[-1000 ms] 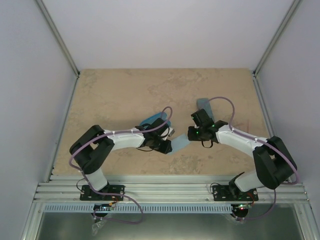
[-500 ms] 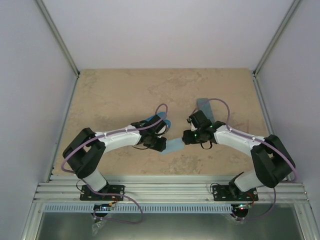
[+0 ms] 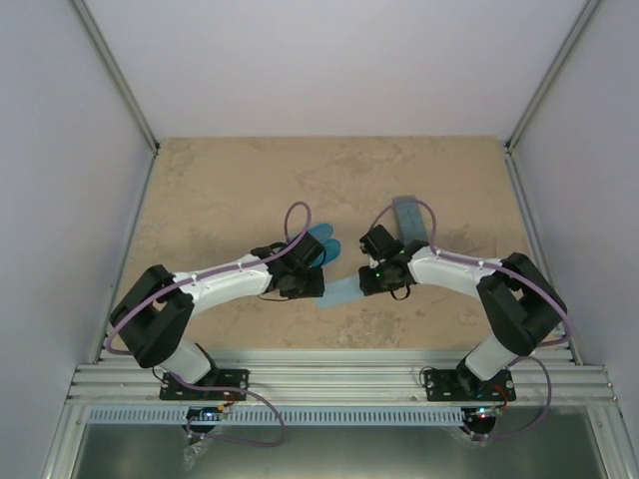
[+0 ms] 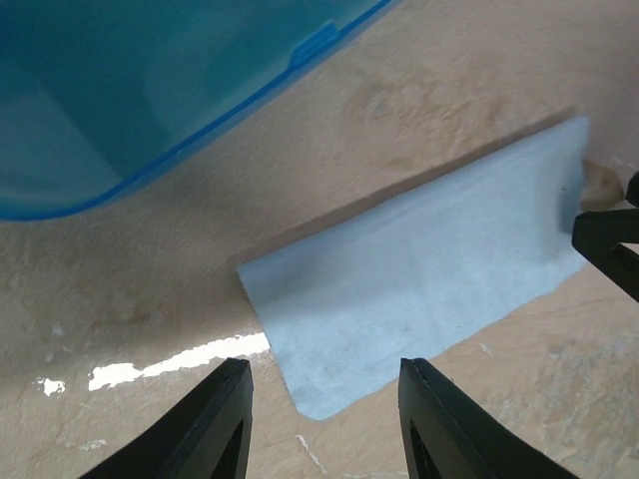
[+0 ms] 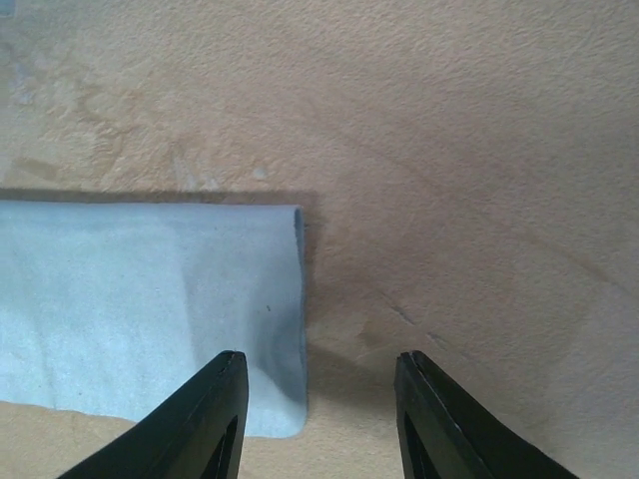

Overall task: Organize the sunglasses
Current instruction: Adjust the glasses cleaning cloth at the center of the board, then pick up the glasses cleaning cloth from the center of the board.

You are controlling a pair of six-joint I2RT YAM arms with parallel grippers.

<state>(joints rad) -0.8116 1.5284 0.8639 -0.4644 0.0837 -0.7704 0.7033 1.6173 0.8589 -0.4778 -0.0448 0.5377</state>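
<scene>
Two tools: left gripper (image 4: pixel 321 379) and right gripper (image 5: pixel 319 364), both spread wide and empty, over opposite ends of one light blue cloth (image 4: pixel 429 269), mid-desk toward the near edge. Look and place of the sunglasses: cannot tell.

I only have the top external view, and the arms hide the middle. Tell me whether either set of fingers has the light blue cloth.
Observer: No. The left wrist view shows the left fingers open, with the flat light blue cloth lying on the table ahead of them.
Operator: Report the right side.
Observer: The right fingers are open too, straddling the cloth's folded edge.
Operator: Check for sunglasses.
Observer: Neither wrist view shows any. The left one adds only a translucent blue plastic case beyond the cloth.
</scene>
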